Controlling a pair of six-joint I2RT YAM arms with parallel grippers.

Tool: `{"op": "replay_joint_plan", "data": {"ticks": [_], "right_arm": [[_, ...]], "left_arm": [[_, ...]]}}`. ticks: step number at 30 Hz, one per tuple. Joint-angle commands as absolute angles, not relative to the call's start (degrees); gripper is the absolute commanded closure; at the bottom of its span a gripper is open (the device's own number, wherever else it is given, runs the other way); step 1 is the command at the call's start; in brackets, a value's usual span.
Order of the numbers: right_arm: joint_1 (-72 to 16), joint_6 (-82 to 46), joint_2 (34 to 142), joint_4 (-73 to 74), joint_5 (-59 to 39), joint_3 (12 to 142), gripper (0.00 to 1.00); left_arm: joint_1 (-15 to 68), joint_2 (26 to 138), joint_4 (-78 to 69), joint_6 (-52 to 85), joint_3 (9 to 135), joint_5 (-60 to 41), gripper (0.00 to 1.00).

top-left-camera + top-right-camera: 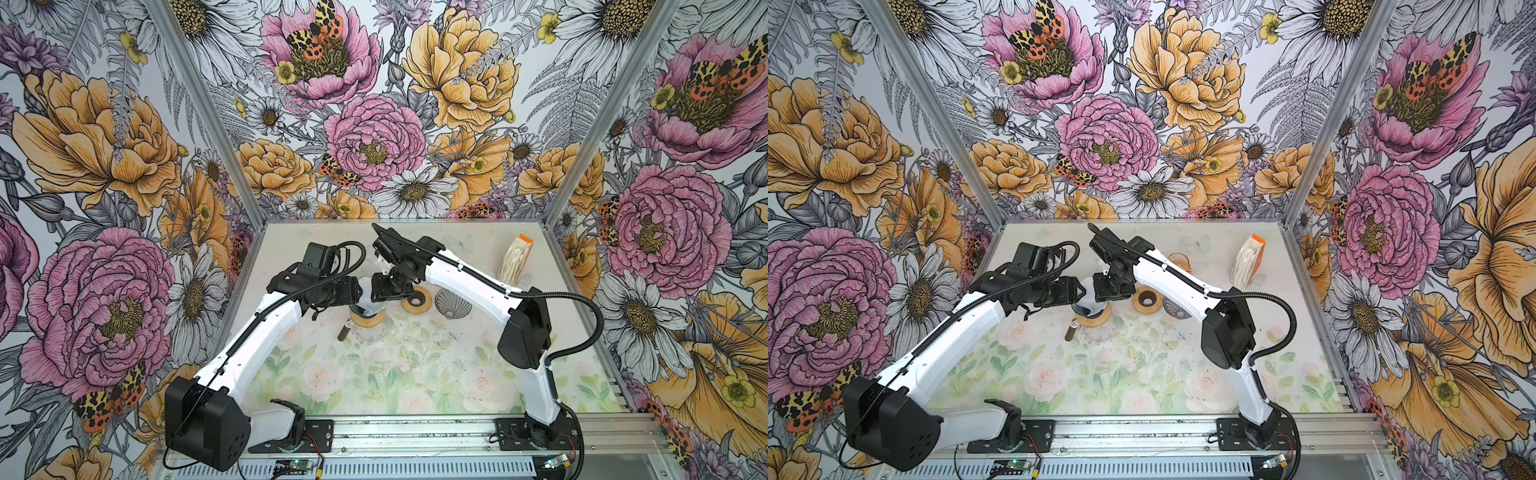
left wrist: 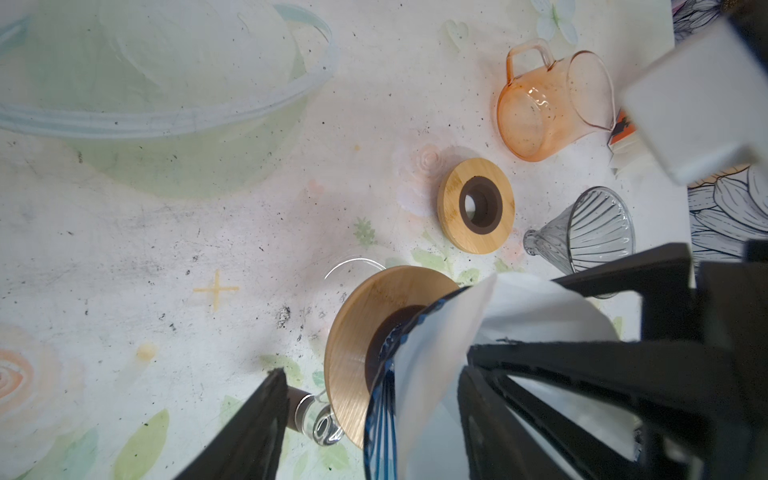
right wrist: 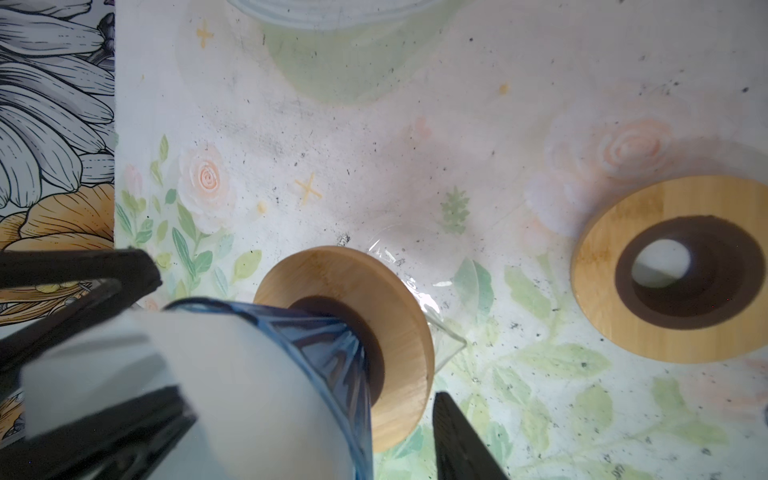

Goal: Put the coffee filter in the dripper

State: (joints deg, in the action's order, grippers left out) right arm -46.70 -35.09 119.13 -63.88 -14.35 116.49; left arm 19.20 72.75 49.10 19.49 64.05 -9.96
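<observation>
On floral mat (image 2: 166,249), paper filter (image 2: 519,307) lines ribbed blue-glass dripper (image 2: 380,415) (bamboo collar (image 2: 357,332)); left tool (image 2: 374,365) closing, right tool (image 3: 297,334) seemingly released.

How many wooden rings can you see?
2. One wooden ring sits under the blue dripper; the loose wooden ring lies flat beside the clear dripper. The arms may hide more.

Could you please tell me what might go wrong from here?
1. The coffee filter looks creased and sticks out past the rim of the blue dripper, so it may lift out when the left claw withdraws.
2. The dripper merely rests by its wooden collar on the glass carafe. With the right claw straddling it closely, a bump could tip it.
</observation>
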Motion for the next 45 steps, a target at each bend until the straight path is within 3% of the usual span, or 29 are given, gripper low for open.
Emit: {"op": "replay_joint_plan", "data": {"ticks": [1, 23, 45], "right_arm": [[-47.00, -34.42, 116.35, -62.86, -12.37, 118.64, 0.52], [-48.27, -33.73, 114.88, -65.69, -5.29, 115.22, 0.53], [-50.14, -32.13, 114.88, -65.65, -7.18, 119.22, 0.51]], "left_arm": [[18.72, 70.86, 48.42, 18.70, 63.33, -11.16, 0.35], [16.48, 67.87, 50.97, 17.52, 59.75, -11.35, 0.39], [19.08, 66.27, 52.12, 21.84, 63.84, -14.92, 0.35]]}}
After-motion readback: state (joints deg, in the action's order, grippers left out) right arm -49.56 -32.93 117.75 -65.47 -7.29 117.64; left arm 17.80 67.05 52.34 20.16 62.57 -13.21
